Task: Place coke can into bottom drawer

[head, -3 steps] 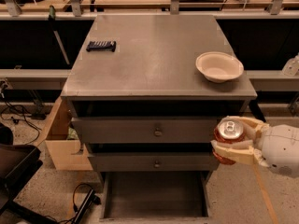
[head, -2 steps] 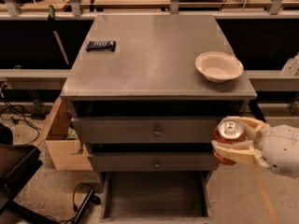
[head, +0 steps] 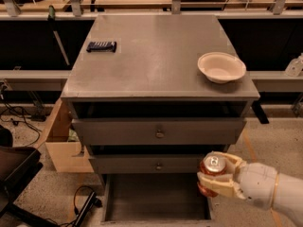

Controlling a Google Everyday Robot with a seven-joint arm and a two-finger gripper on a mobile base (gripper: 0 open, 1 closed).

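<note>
– One second on, what has changed?

– Gripper (head: 215,178) and coke can (head: 211,168) have dropped together. A moment ago they hung level with the gap between the two knobbed drawers; now they sit lower and further left, in front of the lower knobbed drawer (head: 151,164).

– What does that mean for the job?

– By the look of it, the descent toward the bottom drawer (head: 156,197) is under way. That drawer stands pulled out, its dark floor bare, just below and to the left of the pincer. Its right rim runs almost under the can, so a further shift left seems needed before any release.

– And the pincer itself?

– Its tan fingers (head: 222,186) are closed round the can's red body, silver top facing up. It touches nothing else. The can is clear of the drawer, not yet inside.

– Anything else nearby?

– Well above the pincer, on the cabinet top (head: 156,74), rest a white bowl (head: 221,66) and, far up to the left, a small black device (head: 101,46).
</note>
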